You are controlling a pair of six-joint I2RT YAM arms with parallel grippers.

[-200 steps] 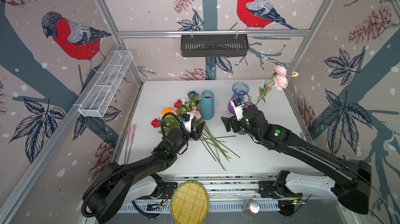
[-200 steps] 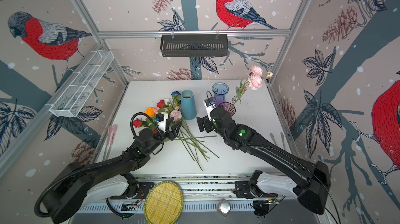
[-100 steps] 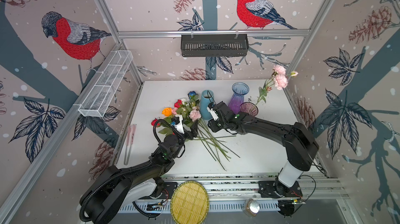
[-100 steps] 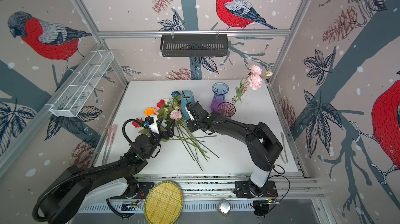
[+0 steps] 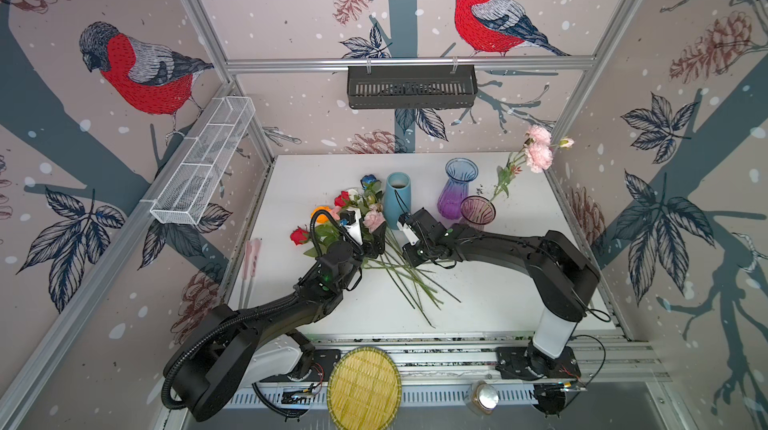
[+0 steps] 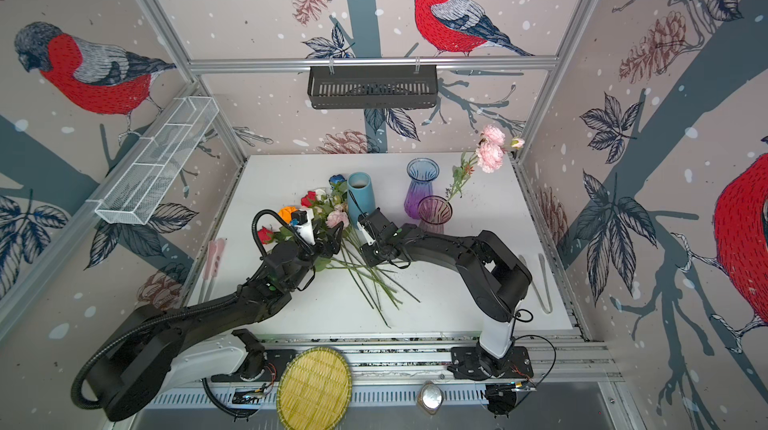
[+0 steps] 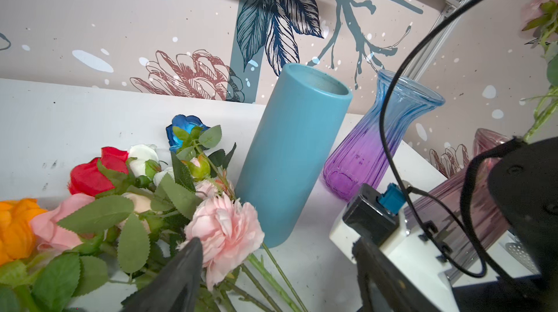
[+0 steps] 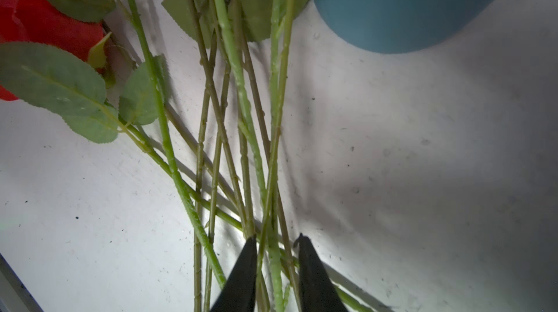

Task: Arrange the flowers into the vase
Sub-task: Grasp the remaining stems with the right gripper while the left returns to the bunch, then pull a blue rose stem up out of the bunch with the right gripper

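Flowers (image 5: 365,236) lie mid-bench in both top views, blooms toward the far left corner, stems fanning toward the near edge beside the blue vase (image 5: 397,199). Left wrist view: left gripper (image 7: 271,277) spread wide above the blooms. Right wrist view: right gripper (image 8: 276,265), narrow, straddles several stems; contact unclear. No legible writing
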